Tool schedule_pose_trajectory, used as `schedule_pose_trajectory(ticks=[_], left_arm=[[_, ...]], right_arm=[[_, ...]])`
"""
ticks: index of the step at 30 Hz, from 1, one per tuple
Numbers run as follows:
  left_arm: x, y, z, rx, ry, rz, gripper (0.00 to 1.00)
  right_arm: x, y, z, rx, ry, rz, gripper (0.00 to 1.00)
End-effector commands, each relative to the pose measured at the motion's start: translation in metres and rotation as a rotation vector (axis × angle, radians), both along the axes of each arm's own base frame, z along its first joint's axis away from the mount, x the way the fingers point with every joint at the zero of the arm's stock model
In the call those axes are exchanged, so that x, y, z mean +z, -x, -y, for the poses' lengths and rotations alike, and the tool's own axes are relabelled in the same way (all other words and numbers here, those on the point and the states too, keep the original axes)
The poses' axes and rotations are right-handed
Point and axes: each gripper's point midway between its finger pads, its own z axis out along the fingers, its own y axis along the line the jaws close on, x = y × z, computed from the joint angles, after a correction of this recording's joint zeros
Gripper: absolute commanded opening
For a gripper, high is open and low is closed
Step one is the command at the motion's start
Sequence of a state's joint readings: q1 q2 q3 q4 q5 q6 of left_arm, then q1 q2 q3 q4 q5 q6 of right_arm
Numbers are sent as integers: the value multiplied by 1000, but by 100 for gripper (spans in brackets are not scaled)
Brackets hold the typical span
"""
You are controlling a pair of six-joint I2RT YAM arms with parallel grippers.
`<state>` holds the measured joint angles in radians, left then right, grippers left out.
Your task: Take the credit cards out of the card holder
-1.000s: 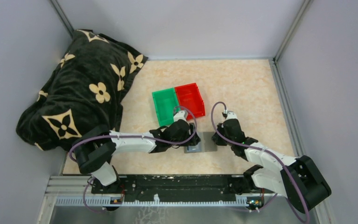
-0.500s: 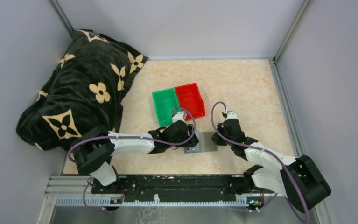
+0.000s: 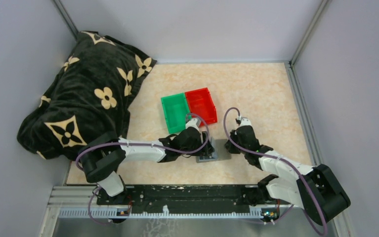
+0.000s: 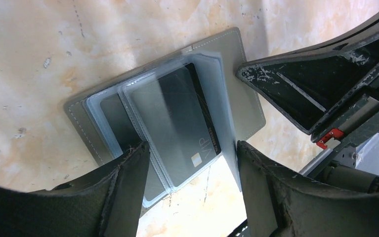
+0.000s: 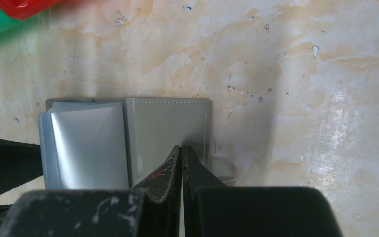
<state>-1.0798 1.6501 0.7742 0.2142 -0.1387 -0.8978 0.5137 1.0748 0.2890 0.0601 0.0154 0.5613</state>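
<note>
Biggest thing here is the beige marbled tabletop (image 3: pixel 256 94). Way off to the far left of the left gripper (image 4: pixel 191 150) there's a big rumpled black blanket with cream flower prints (image 3: pixel 83 94), heaped against the wall.

Just past that same gripper, a little further from the arm bases, sit two open plastic bins touching side by side: the green rectangular bin (image 3: pixel 175 112) on the left and the red rectangular bin (image 3: pixel 200 104) on the right.

The flat grey bifold card holder (image 5: pixel 167 123) lies spread open on the table, right between the two grippers. The right gripper (image 5: pixel 181 150) is clamped fully closed with nothing pinched in it. Its tips are planted on the bare grey panel near the outer edge, and a small grey strap tab (image 5: pixel 224 170) pokes out just to the right of them.

The other panel carries a fanned stack of clear plastic sleeves (image 5: pixel 86 143), directly under the left gripper. That one is spread wide, one finger on each side of the top sleeve. Can't tell if the pads are actually touching it.

Inside that top sleeve there's a thin dark rectangular card (image 4: pixel 182 113) with "VIP" printed near one end, sitting between the left fingers and tucked in its pocket.
</note>
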Motion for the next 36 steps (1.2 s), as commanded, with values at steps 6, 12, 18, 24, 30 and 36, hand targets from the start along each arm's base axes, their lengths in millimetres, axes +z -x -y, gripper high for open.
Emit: schedule_pose_trajectory(ticks=[6, 12, 18, 24, 30, 36], left_arm=[[31, -2, 32, -61, 140, 27, 71], [33, -6, 43, -80, 136, 34, 69], [27, -7, 49, -90, 130, 24, 68], [24, -7, 51, -97, 129, 20, 68], [19, -8, 53, -100, 121, 17, 68], [13, -9, 57, -105, 114, 13, 68]], right_arm=[[6, 0, 0, -3, -20, 20, 0], [5, 2, 0, -3, -28, 17, 0], [6, 3, 0, -3, -30, 19, 0], [9, 3, 1, -9, -28, 21, 0], [32, -1, 4, -31, -48, 84, 0], [30, 1, 3, -23, -44, 65, 0]])
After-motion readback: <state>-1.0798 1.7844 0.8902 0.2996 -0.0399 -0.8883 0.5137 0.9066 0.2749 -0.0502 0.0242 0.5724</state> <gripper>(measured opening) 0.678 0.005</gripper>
